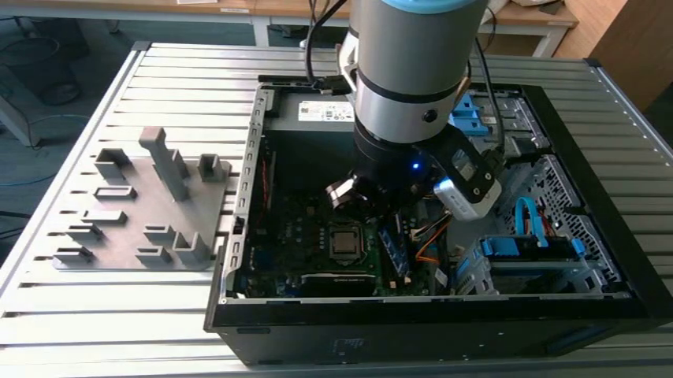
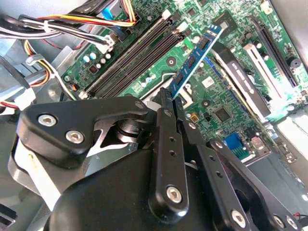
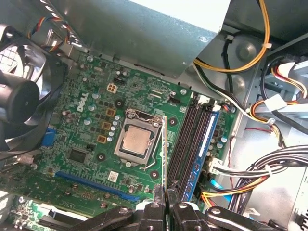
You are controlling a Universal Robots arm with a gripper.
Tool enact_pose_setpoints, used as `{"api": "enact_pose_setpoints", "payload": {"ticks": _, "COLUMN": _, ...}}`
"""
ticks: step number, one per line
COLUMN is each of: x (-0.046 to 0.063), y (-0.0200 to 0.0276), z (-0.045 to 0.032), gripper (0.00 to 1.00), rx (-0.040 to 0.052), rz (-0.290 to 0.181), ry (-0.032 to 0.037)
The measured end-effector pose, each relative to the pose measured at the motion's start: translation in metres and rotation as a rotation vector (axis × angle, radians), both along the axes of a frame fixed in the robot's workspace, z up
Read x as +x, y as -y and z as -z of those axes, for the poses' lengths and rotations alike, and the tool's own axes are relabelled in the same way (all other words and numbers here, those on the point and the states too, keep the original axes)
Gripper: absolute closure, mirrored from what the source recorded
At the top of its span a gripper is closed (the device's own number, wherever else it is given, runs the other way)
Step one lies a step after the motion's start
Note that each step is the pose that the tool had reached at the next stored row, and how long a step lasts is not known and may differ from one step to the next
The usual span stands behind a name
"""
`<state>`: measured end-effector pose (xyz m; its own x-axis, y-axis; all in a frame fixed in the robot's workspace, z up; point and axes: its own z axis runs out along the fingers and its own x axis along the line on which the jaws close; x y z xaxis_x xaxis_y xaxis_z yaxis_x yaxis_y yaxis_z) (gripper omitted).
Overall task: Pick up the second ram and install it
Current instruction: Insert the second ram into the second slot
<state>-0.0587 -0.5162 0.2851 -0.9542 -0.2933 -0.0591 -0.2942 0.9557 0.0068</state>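
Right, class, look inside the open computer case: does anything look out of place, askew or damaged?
Nothing looks damaged. The only part not seated is the second ram, pinched in the hand above the motherboard, between CPU socket and memory slots. It runs roughly parallel to those slots, so not askew.

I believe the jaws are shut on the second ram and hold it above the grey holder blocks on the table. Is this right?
Not quite. The jaws are shut on the second ram, but they hold it above the motherboard inside the computer case, as the first wrist view shows. The grey holder blocks stand outside it, at the exterior view's left.
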Motion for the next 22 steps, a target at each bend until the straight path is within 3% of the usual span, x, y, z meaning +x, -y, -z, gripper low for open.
{"api": "enact_pose_setpoints", "payload": {"ticks": 22, "x": 0.0000, "y": 0.0000, "z": 0.0001, "gripper": 0.86, "rx": -0.0025, "rz": 0.104, "ry": 0.0000}}
